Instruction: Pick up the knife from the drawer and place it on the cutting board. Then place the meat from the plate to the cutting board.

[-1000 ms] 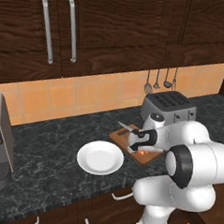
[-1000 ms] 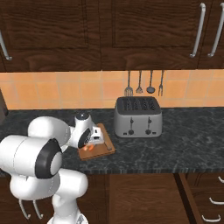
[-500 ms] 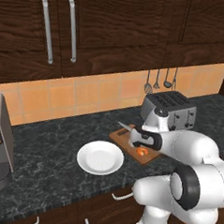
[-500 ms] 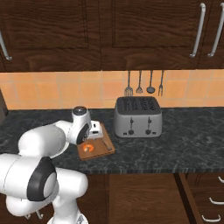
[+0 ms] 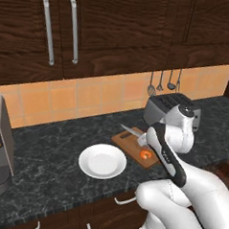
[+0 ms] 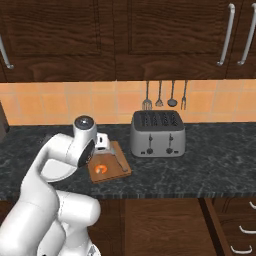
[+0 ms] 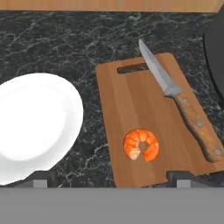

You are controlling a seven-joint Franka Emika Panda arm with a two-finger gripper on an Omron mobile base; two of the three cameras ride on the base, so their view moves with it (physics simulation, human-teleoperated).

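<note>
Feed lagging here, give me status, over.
Gripper open, above cutting board. Knife and meat both on board. Plate bare. Nothing in the way.

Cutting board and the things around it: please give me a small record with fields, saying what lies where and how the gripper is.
cutting board: flat on the dark counter, handle slot at its far end in the hand view
knife: lies on the board along one long edge, blade tip past the slot end
meat: on the board, apart from the knife
plate: beside the board, nothing on it
toaster: on the counter next to the board
gripper: open, above the board, holding nothing
</note>
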